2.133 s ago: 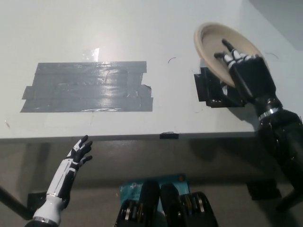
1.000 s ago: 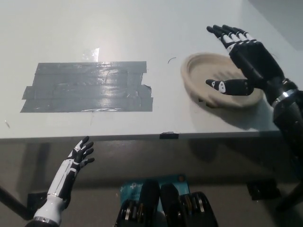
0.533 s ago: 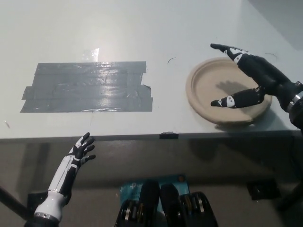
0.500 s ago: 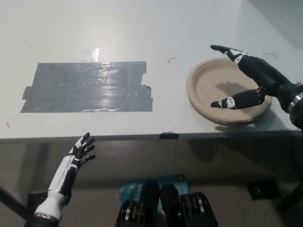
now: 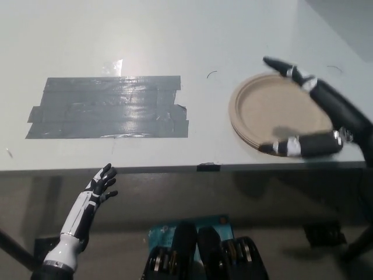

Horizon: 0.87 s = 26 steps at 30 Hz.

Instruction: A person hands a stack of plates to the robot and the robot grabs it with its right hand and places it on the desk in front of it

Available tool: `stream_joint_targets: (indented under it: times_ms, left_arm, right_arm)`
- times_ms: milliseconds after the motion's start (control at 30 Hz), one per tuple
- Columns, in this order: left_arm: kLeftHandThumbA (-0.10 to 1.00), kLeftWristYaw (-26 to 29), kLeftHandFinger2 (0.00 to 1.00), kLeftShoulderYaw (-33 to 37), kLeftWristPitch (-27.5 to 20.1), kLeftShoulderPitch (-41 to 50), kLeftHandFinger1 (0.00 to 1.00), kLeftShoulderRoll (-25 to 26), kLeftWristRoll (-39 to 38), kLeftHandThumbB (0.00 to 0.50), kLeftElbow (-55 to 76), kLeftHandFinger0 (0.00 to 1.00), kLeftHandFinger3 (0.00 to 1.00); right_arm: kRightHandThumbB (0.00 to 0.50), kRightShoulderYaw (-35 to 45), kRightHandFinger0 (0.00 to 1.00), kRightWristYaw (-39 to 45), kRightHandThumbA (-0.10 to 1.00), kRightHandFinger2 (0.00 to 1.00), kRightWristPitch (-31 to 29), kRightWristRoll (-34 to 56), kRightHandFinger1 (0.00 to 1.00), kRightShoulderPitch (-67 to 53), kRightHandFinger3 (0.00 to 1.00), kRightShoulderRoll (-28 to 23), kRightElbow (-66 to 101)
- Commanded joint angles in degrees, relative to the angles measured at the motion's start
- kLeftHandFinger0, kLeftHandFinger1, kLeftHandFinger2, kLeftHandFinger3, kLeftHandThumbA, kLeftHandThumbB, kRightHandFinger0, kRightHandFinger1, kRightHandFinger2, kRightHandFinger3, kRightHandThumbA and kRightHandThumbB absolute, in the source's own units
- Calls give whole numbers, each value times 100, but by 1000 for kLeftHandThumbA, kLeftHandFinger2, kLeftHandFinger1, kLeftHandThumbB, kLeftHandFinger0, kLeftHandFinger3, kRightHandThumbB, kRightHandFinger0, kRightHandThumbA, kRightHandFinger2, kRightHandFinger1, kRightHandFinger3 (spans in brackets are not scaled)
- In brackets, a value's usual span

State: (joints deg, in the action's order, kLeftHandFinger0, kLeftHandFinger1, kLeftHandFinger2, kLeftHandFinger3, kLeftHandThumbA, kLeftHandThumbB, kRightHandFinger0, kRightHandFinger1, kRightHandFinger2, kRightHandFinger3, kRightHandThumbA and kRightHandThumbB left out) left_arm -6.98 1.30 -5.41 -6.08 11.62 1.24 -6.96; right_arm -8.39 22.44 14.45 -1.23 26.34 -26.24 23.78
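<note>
Nearest, down at the lower left, the robot's white left hand [image 5: 96, 188] can be seen hanging below the desk's front edge, fingers spread and nothing held, so it's just resting open there. A bit of blue sheet-like stuff [image 5: 175, 226] is seen on the floor near the bottom middle; what it is can't really be made out.

Going up, a small black tab [image 5: 208, 167] is stuck on the front edge of the pale grey desk [image 5: 175, 35]. Further in, on the left half of the top, a wide patch of overlapping grey duct tape strips [image 5: 108, 107] is laid flat, with glare across it.

On the right side, close to the front edge, the stack of round tan paper plates [image 5: 274, 108] is set flat on the desk, well apart from the tape. The black right hand [image 5: 341, 116] is seen around it from the right, spread wide open and gripping nothing: the thumb is stretched along the near rim, the other fingers are reaching by the far rim. Whether the rim is actually touched can't be told.

Just beyond, a tiny dark curved mark [image 5: 211, 73] is seen on the desk between tape and plates.
</note>
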Motion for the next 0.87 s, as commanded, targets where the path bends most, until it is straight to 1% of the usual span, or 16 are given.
stream_joint_targets:
  times_ms: [0,33,100,133,167,200,233,267,367,400,433,467,533,567,667,833]
  left_arm:
    - [1000,-172,1000,98,-368,88,989,21,-61,215,292,923,1000]
    - [1000,-177,1000,118,-374,170,989,12,-56,216,308,925,1000]
    - [1000,-184,1000,138,-391,285,995,-3,-68,223,329,936,1000]
    - [991,-194,1000,138,-388,320,999,-8,-96,223,342,945,1000]
    - [976,-211,1000,141,-378,387,1000,-14,-143,229,374,962,1000]
    - [973,-215,1000,143,-374,411,1000,-16,-157,229,386,965,1000]
    - [966,-227,1000,157,-398,464,1000,-22,-191,234,403,985,1000]
    - [968,-225,1000,167,-415,496,1000,-25,-194,238,408,997,1000]
    - [1000,-168,1000,191,-541,634,1000,-61,-144,243,415,1000,1000]
    - [1000,-159,1000,187,-553,677,1000,-69,-134,242,431,1000,1000]
    - [1000,-134,1000,167,-575,731,1000,-93,-147,254,441,1000,1000]
    - [1000,-121,1000,152,-606,762,1000,-108,-159,254,436,1000,1000]
    - [1000,-93,1000,126,-713,798,1000,-123,-151,244,402,1000,1000]
    - [1000,-86,1000,121,-728,803,1000,-126,-147,244,395,1000,1000]
    - [1000,-41,1000,60,-833,775,1000,-149,-163,240,334,1000,1000]
    - [1000,-2,1000,14,-788,789,1000,-187,-166,242,350,1000,1000]
  right_arm:
    - [433,870,1000,-1027,1000,1000,-145,2773,1000,-1473,1000,718,2495]
    - [432,882,1000,-1009,1000,1000,-223,2586,1000,-1826,1000,903,2335]
    - [395,912,1000,-998,1000,1000,-340,2318,1000,-2228,1000,1187,2043]
    - [392,919,1000,-1012,1000,1000,-396,2181,1000,-2357,1000,1330,1846]
    - [365,921,1000,-1004,1000,1000,-532,1971,1000,-2551,1000,1542,1482]
    - [359,925,1000,-982,1000,1000,-596,1898,1000,-2613,1000,1613,1337]
    - [336,947,1000,-941,1000,1000,-695,1820,1000,-2755,1000,1788,961]
    - [319,956,1000,-912,1000,1000,-730,1772,1000,-2815,1000,1847,819]
    - [237,1043,1000,-882,1000,1000,-856,1511,1000,-2993,1000,2127,82]
    - [231,1065,1000,-860,1000,1000,-870,1489,1000,-3009,1000,2176,-40]
    - [183,1078,1000,-826,1000,1000,-877,1462,1000,-2993,1000,2202,-287]
    - [170,1082,1000,-807,1000,1000,-876,1413,1000,-2987,1000,2224,-420]
    - [114,1029,1000,-777,1000,1000,-892,1249,1000,-2980,1000,2214,-586]
    - [111,1014,1000,-777,1000,1000,-904,1208,1000,-2975,1000,2208,-621]
    - [71,958,1000,-771,1000,1000,-900,1156,1000,-2891,1000,2190,-827]
    - [66,912,1000,-745,1000,1000,-934,1112,1000,-2865,1000,2152,-919]
